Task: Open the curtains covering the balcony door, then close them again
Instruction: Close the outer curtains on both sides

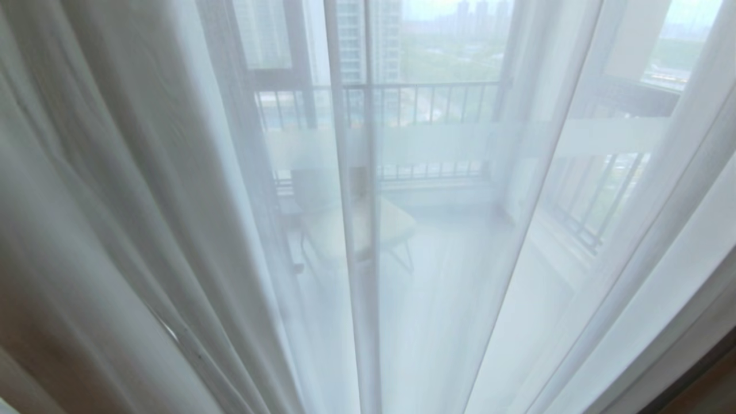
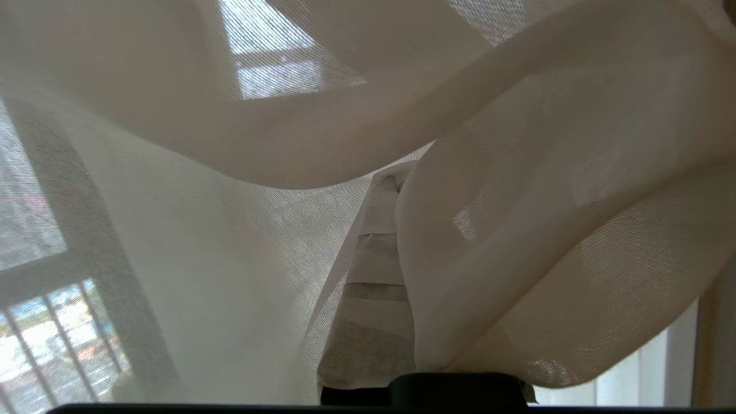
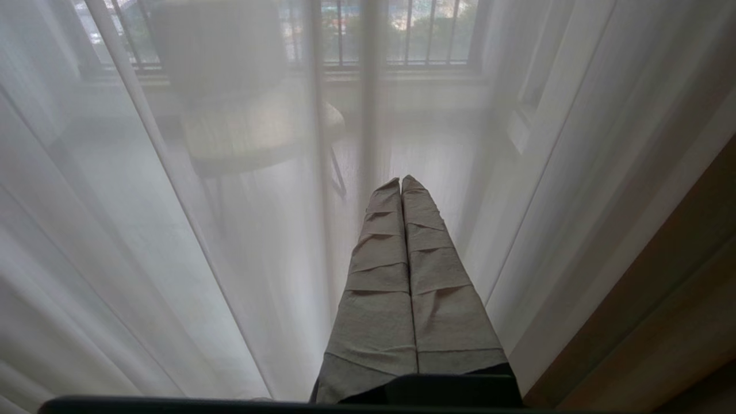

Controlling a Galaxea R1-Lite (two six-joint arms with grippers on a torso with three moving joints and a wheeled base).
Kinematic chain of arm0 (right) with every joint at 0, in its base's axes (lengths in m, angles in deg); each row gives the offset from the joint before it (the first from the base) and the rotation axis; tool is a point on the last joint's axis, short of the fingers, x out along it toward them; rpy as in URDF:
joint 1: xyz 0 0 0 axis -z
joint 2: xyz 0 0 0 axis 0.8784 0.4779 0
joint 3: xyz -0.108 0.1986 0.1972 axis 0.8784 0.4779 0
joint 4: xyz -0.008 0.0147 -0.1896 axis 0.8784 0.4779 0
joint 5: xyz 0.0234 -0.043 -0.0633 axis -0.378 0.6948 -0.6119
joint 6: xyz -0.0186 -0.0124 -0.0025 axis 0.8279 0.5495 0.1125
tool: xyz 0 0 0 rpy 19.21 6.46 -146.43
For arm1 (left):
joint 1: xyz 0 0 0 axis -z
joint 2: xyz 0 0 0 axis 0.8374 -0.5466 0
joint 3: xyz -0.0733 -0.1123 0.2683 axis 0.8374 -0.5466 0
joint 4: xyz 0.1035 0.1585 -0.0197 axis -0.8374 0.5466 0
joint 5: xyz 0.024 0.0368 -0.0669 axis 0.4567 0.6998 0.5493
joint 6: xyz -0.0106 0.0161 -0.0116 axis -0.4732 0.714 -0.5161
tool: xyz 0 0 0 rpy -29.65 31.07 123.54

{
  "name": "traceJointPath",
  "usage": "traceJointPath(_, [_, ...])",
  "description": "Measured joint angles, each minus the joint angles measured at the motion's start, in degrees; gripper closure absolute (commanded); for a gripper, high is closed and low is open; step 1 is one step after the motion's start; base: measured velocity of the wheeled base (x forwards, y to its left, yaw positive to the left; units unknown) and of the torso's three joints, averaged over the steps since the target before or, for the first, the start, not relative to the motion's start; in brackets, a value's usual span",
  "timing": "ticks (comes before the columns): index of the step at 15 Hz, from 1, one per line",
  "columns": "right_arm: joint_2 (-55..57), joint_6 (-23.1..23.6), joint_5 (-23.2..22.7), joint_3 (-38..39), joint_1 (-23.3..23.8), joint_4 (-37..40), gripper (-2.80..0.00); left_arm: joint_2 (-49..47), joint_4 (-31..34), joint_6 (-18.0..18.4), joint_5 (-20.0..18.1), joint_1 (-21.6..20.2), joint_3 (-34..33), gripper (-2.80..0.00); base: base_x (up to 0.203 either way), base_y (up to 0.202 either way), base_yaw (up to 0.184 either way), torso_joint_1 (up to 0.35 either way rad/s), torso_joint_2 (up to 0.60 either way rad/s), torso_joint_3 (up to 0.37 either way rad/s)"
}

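Curtains (image 1: 144, 218) hang across the whole view: thin white see-through fabric in long vertical folds, bunched thicker on the left. Balcony door (image 1: 437, 141) behind shows only dimly, a pale frosted band across the glass. Chair (image 1: 356, 230) and railing (image 1: 425, 103) beyond, blurred. Left gripper (image 2: 386, 190) pressed together, pinching a curtain fold that drapes over it. Right gripper (image 3: 401, 183) pressed together, empty, near the sheer

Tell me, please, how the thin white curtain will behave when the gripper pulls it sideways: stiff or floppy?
Probably very floppy: the sheer curtain drapes in soft folds over the left gripper. It looks light, since the balcony railing shows through it. It may slip or bunch instead of sliding as one sheet.
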Motion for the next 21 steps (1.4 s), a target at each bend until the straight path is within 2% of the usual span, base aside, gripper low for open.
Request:
traceJointPath(3, [0.0, 0.0, -0.01, 0.0, 0.0, 0.0, 0.0, -7.53, -0.06, 0.22, 4.02, 10.02, 6.56, 0.0, 0.0, 0.0, 0.0, 0.0, 0.0, 0.0])
traceJointPath(5, [0.0, 0.0, -0.01, 0.0, 0.0, 0.02, 0.0, -13.13, -0.26, 1.92, 8.63, 16.82, 11.07, 0.0, 0.0, 0.0, 0.0, 0.0, 0.0, 0.0])
traceJointPath(7, [0.0, -0.01, -0.01, 0.0, 0.0, 0.0, 0.0, -18.67, -0.45, 3.0, 12.96, 21.92, 15.6, 0.0, 0.0, 0.0, 0.0, 0.0, 0.0, 0.0])
traceJointPath(9, [0.0, -0.01, -0.01, 0.0, 0.0, 0.0, 0.0, -24.58, -0.5, 3.41, 15.41, 26.23, 20.47, 0.0, 0.0, 0.0, 0.0, 0.0, 0.0, 0.0])
traceJointPath(14, [0.0, 0.0, -0.01, 0.0, 0.0, 0.0, 0.0, -37.3, -1.27, 3.67, 18.34, 34.87, 31.49, 0.0, 0.0, 0.0, 0.0, 0.0, 0.0, 0.0])
traceJointPath(16, [0.0, -0.01, -0.01, 0.0, 0.0, 0.0, 0.0, -40.35, -1.58, 3.66, 18.56, 37.39, 32.46, 0.0, 0.0, 0.0, 0.0, 0.0, 0.0, 0.0])
traceJointPath(21, [0.0, 0.0, -0.01, 0.0, 0.0, 0.0, 0.0, -44.69, -1.96, 3.59, 18.61, 40.49, 32.79, 0.0, 0.0, 0.0, 0.0, 0.0, 0.0, 0.0])
